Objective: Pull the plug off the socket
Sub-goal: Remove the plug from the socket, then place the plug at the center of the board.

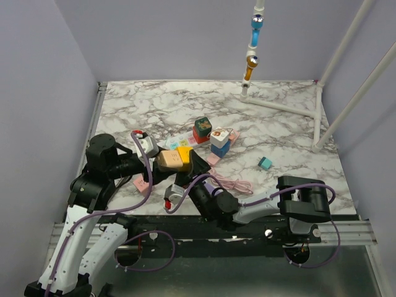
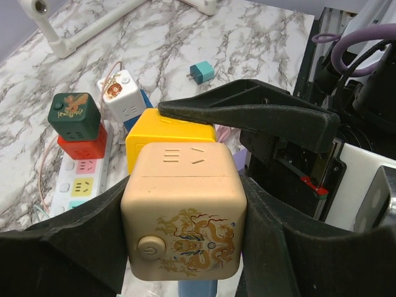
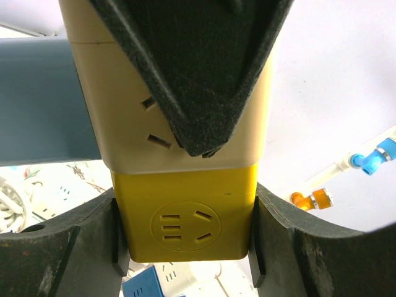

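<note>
A beige cube plug [image 2: 185, 210] with a dragon print and a power button sits end to end against a yellow cube socket [image 3: 185, 216], both held above the table [image 1: 278, 130]. My left gripper [image 2: 185, 192] is shut on the beige cube, its pads flat against both sides. My right gripper [image 3: 185, 213] is shut on the yellow cube in the same way. Seen from the top, the beige cube [image 1: 167, 161] and the yellow cube [image 1: 184, 154] lie between the left gripper [image 1: 162, 162] and the right gripper [image 1: 189, 166]. One right finger [image 2: 247, 111] lies over the yellow cube [image 2: 170, 133].
A white power strip [image 2: 80, 179] carries a green cube on a red one [image 2: 74, 114]. Beside it stands a white cube on a blue one [image 2: 120, 93]. A small teal plug [image 1: 265, 163] and a pink cable [image 1: 232, 184] lie to the right. A white pipe frame [image 1: 291, 108] stands at the back right.
</note>
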